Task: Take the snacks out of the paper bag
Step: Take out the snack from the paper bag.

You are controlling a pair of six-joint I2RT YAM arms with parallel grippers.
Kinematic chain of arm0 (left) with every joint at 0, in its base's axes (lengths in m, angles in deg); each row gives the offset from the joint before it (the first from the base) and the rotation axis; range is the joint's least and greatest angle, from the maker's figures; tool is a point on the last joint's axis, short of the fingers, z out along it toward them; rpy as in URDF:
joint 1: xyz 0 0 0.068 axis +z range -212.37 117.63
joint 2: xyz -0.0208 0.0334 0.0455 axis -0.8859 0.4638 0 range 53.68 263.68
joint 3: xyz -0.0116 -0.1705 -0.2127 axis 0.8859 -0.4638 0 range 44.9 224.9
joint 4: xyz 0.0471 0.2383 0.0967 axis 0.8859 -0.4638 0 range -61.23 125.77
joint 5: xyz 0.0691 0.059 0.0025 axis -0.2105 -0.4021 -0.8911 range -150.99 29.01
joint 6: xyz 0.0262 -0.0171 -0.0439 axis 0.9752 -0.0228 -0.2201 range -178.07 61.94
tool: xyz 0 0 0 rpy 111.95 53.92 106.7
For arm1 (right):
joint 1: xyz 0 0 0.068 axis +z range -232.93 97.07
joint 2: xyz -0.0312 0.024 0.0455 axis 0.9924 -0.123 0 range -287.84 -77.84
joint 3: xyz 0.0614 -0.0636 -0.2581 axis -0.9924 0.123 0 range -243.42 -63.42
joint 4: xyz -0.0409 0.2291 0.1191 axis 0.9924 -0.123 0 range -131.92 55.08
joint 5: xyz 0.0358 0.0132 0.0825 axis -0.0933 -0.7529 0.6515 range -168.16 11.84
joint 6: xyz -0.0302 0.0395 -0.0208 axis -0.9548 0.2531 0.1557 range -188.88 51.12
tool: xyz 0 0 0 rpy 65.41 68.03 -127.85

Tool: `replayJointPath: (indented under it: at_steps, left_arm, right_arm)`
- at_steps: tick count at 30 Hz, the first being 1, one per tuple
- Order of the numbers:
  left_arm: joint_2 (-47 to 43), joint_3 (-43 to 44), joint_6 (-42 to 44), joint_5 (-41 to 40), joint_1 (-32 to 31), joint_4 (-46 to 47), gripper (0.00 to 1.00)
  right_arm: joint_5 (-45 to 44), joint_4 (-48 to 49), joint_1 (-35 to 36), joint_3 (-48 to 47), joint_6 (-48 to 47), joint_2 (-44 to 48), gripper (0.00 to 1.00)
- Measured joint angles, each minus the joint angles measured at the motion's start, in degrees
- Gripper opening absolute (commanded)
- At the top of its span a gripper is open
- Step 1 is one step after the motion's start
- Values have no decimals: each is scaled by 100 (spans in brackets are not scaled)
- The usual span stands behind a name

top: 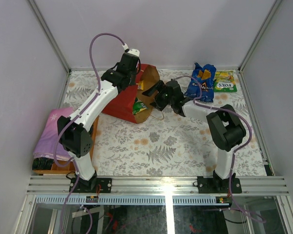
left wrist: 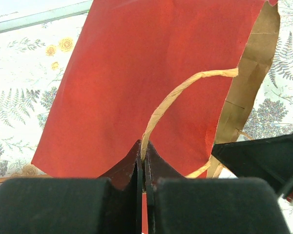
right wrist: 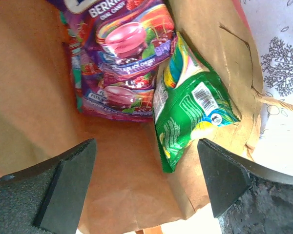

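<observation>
Left wrist view: left gripper [left wrist: 143, 163] clamps the string handle [left wrist: 183, 91] of the paper bag [left wrist: 127, 73]. The right wrist view shows the bag interior: purple candy pack [right wrist: 122, 58] and green packet [right wrist: 190, 114], framed by the spread right gripper [right wrist: 146, 148].

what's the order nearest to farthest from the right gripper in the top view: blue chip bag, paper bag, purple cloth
1. paper bag, right gripper at its mouth
2. blue chip bag, back right
3. purple cloth, far left
</observation>
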Motion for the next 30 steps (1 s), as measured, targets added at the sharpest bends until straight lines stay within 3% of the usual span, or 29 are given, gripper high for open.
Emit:
replayJointPath:
  at_steps: [9,20,30]
  left_arm:
    - [0,0,2,0,0,2,0]
    - [0,0,2,2,0,4,1]
    - [0,0,2,2,0,4,1]
  right_arm:
    - [-170,-796,280,-595,258,-743,84]
    - [-671,-1749,389,-675,457,-776,72]
    - [-750,-1659,452,-1047,586,-986,54]
